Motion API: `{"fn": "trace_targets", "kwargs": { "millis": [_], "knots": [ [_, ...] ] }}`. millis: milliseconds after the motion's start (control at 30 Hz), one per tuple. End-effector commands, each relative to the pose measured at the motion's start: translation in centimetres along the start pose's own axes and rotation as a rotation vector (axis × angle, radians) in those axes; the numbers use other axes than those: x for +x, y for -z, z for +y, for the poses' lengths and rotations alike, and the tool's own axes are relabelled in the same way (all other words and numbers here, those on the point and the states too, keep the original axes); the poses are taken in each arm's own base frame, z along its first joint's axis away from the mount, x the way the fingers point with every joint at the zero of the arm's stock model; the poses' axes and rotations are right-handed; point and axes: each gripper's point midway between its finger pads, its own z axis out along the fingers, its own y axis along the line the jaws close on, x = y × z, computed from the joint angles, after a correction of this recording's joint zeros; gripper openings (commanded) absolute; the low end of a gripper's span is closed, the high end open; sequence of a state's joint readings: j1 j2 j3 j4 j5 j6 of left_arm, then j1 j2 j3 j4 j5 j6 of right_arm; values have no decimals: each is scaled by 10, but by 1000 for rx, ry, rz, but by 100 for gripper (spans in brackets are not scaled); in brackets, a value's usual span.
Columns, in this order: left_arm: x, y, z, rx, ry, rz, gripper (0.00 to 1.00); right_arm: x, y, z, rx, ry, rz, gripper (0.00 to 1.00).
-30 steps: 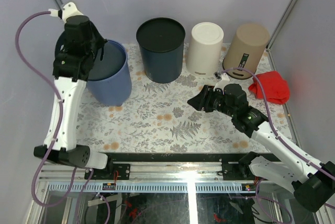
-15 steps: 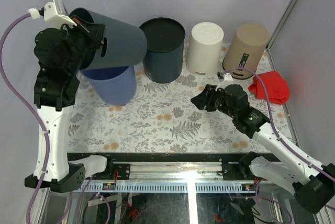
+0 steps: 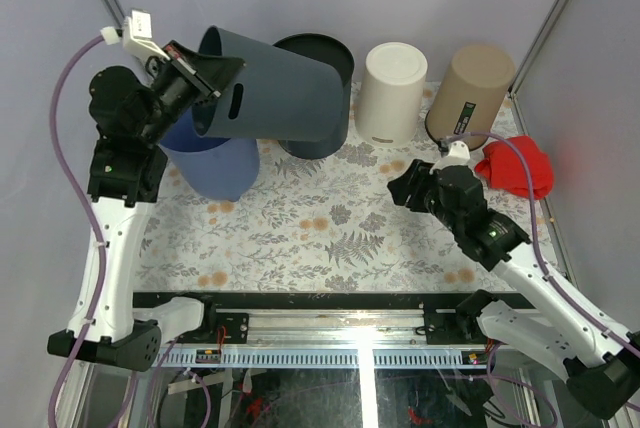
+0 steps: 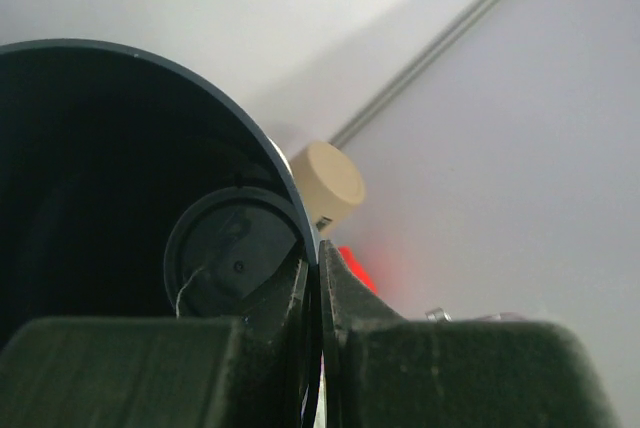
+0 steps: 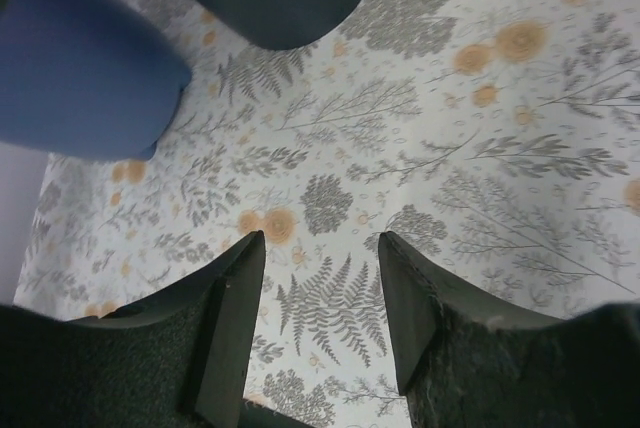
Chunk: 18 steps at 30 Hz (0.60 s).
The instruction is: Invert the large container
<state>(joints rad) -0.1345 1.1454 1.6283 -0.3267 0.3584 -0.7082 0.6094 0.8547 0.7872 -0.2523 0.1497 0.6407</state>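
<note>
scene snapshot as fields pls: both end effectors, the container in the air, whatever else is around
left end effector: shut on lifted container rim
lifted container: airborne, tipped near horizontal, mouth toward left arm
right end effector: open, empty, over floral mat
others: blue container under it; navy container, white container, tan container in back row; red cloth far right

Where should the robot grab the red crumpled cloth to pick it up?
I'd pinch a raised fold on top of the red crumpled cloth, coming straight down. It lies bunched in a soft heap, and the tan cylindrical container stands close beside it.
</note>
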Motion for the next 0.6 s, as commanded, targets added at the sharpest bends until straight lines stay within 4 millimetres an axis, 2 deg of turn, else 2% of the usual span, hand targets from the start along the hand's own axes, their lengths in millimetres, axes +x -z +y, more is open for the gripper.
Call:
{"fn": "trace_targets", "kwargs": {
  "millis": [0, 133, 267, 567],
  "knots": [
    [-1, 7, -56, 248, 73, -18, 0, -43, 20, -17, 129, 3, -146, 57],
    [33, -1, -64, 249, 94, 21, 0, -56, 32, -29, 174, -13, -193, 59],
    [83, -15, -74, 236, 101, 107, 0, -68, 42, -31, 183, -12, -226, 60],
    [171, -28, -48, 86, 127, 164, 0, -106, 74, -37, 253, 18, -338, 64]
  ]
}}
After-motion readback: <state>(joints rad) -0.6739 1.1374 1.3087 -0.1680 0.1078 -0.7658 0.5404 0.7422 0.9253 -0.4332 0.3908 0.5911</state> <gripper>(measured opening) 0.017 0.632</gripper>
